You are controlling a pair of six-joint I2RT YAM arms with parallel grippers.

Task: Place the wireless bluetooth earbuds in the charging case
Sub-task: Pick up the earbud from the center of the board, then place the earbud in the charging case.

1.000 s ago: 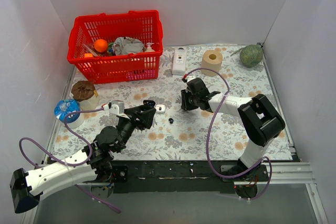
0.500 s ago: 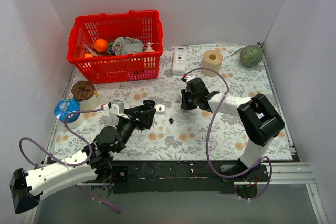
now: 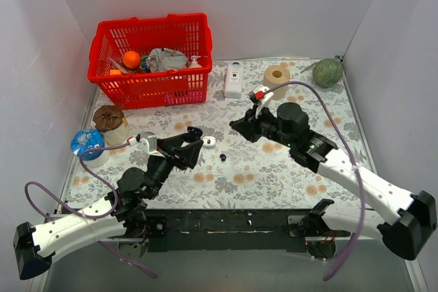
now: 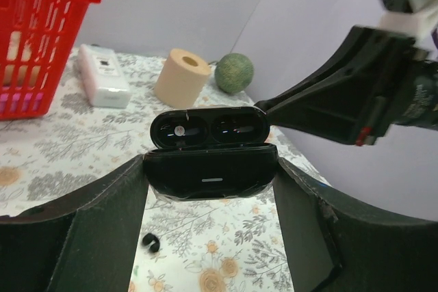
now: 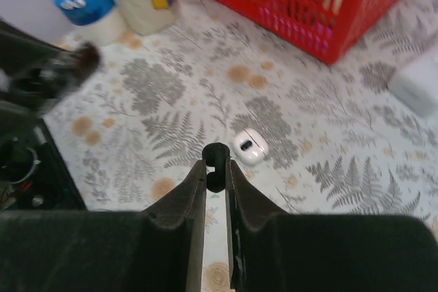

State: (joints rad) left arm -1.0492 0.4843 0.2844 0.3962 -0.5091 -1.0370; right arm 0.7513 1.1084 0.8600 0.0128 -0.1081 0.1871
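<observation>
My left gripper (image 3: 190, 147) is shut on the open black charging case (image 4: 209, 169) and holds it above the table, lid (image 4: 209, 128) up with two cavities showing. My right gripper (image 5: 216, 169) is shut on a black earbud (image 5: 216, 157) at its fingertips, raised over the table; in the top view this gripper (image 3: 237, 125) is just right of the case. A small white object (image 3: 209, 141) lies on the table between the grippers and also shows in the right wrist view (image 5: 249, 147). Another black earbud (image 3: 222, 158) lies on the table, below the case in the left wrist view (image 4: 150, 241).
A red basket (image 3: 109, 87) of items stands at the back left. A white bottle (image 3: 234, 80), a paper roll (image 3: 276, 80) and a green ball (image 3: 327, 72) line the back. A brown-lidded cup (image 3: 109, 121) and a blue packet (image 3: 87, 143) sit at the left.
My right arm has lifted and swung out to the right, raising its gripper off the table. My left gripper with the case has barely moved.
</observation>
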